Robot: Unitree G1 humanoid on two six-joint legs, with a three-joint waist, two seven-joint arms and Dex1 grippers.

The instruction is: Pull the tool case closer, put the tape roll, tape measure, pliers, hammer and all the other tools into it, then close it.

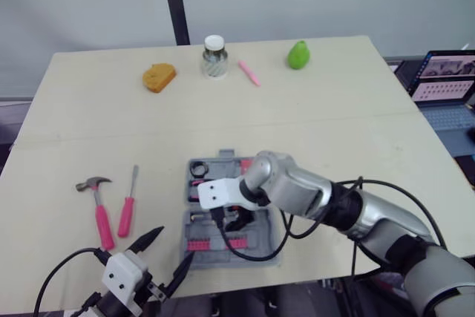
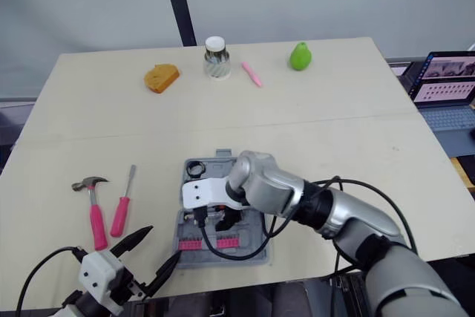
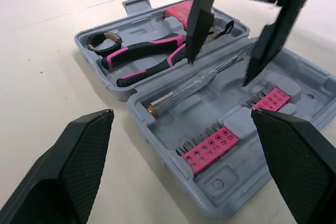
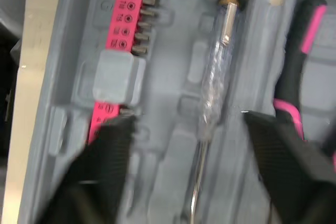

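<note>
The grey tool case lies open near the table's front edge. In its far half lie pink-and-black pliers, a black tape roll and a pink tape measure. The near half holds a clear screwdriver and pink bit strips. My right gripper hangs open over the case, its fingers pointing down astride the clear screwdriver with nothing held. My left gripper is open and empty at the case's front left corner. A pink-handled hammer and a pink screwdriver lie left of the case.
Along the table's far edge are an orange object, a glass jar, a pink pen and a green pear. An open laptop stands off the table's right side. The right arm's cable loops over the case's right side.
</note>
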